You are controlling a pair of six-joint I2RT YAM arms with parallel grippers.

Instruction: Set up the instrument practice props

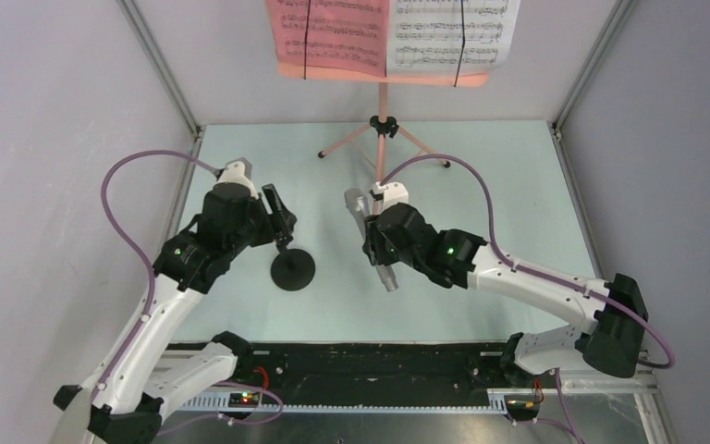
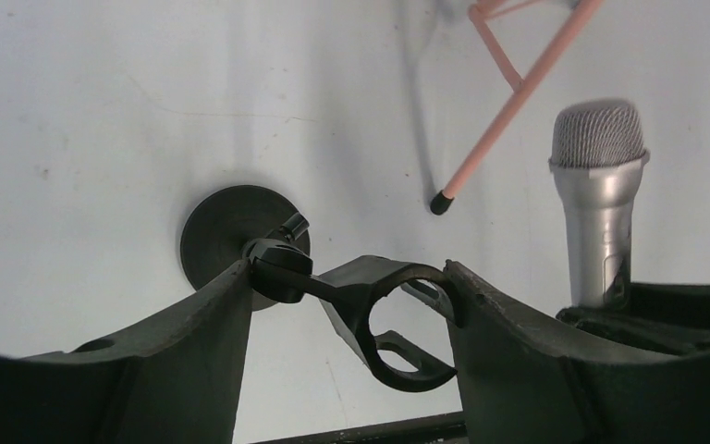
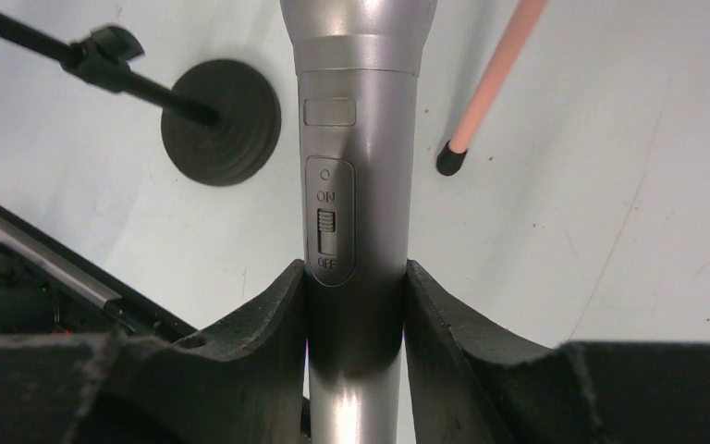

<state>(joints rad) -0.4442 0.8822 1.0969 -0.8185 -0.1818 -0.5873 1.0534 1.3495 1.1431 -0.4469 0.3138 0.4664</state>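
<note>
The salmon-pink music stand point(image 1: 383, 102) is set at the middle of the bench's point(image 1: 333, 310) far edge, with its tripod feet spread on the surface and pink and white sheet-music pages point(image 1: 333, 32) laid side by side on its desk. The small black mic stand point(image 1: 293, 268) is placed left of centre, its round base flat on the bench and its rod tilted. Its clip at the top is clamped between the fingers of the left gripper point(image 2: 347, 296). The grey microphone point(image 3: 356, 139) is held off the bench near the centre, just right of the mic stand, by the right gripper point(image 3: 356, 305). That gripper's fingers are pressed against both sides of the barrel below the on/off switch, and the mesh head is pointed towards the far edge.
</note>
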